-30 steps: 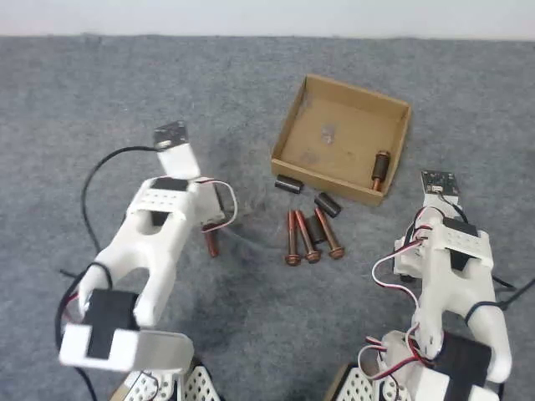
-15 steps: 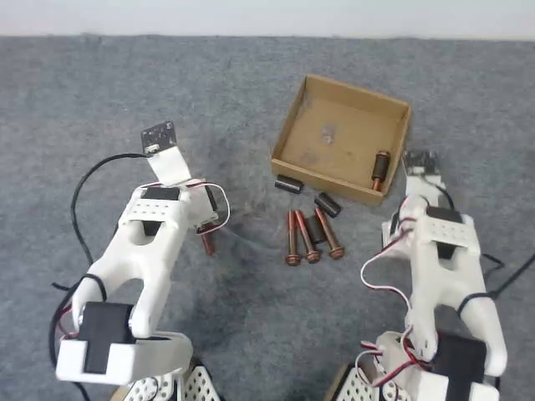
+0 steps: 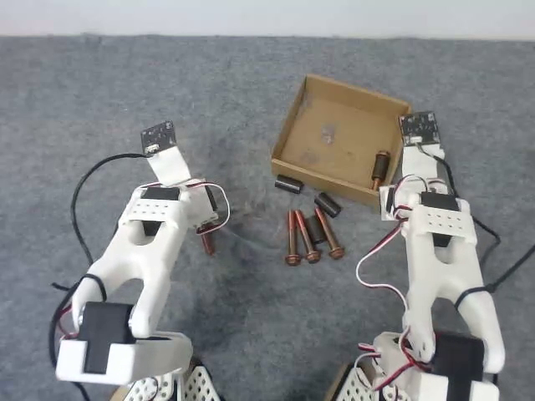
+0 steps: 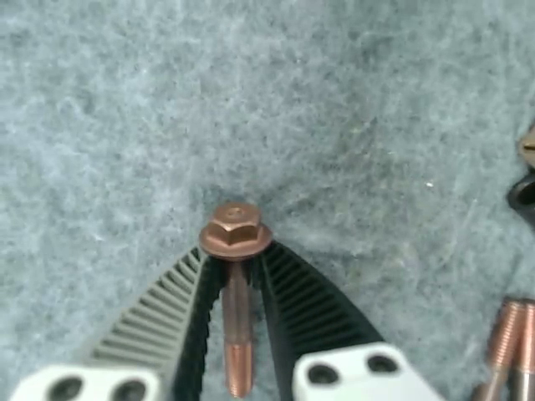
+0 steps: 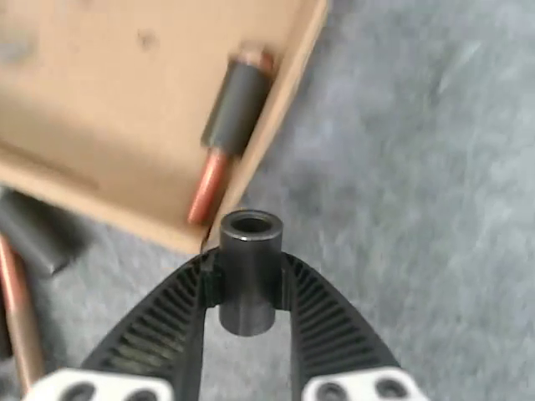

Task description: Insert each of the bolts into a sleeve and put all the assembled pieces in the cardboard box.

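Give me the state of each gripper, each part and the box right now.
Left gripper: shut on a copper hex-head bolt.
Right gripper: shut on a black cylindrical sleeve.
Brown cardboard box: open, holding one assembled bolt-and-sleeve piece.
Three copper bolts: loose on the grey carpet, unsleeved.
Other black sleeves: loose on the carpet.

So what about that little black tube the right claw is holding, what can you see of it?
The sleeve is a short, dark tube, metal or hard plastic by its look, smooth-walled, with an open round bore at its end. It is clamped between the ribbed black fingers of the right gripper, its open end sticking out past the fingertips. It is over the grey carpet, close by the cardboard box's outer wall.
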Motion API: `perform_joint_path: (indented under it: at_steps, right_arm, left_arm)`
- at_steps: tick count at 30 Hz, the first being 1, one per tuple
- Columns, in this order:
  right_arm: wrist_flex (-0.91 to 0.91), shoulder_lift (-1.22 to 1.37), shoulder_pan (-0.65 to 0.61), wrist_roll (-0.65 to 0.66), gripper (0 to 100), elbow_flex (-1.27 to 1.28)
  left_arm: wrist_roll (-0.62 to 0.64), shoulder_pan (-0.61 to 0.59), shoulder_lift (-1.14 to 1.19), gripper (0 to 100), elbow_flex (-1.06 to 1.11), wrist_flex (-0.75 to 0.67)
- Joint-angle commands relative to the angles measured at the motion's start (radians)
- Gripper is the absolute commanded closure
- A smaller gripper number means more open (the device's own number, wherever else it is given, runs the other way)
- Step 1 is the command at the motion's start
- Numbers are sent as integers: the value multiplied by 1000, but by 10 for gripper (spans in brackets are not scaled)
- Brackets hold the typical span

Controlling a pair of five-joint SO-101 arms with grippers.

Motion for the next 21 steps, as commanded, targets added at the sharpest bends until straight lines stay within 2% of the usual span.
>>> perform_joint_path:
  at_steps: [1,8,17,21]
  right_arm:
    - [-90,-45,-25,9,992,-61]
    - [-346,-45,-90,9,992,35]
    - [-900,-45,-182,8,992,256]
    - [-1069,-44,-243,8,992,321]
  left_arm:
    - [-2,-15,-71,988,-12,-31]
    - [-87,-14,-72,988,-12,-31]
    - [-89,-14,-72,988,-12,-34]
    - [-89,-12,-72,988,-12,-34]
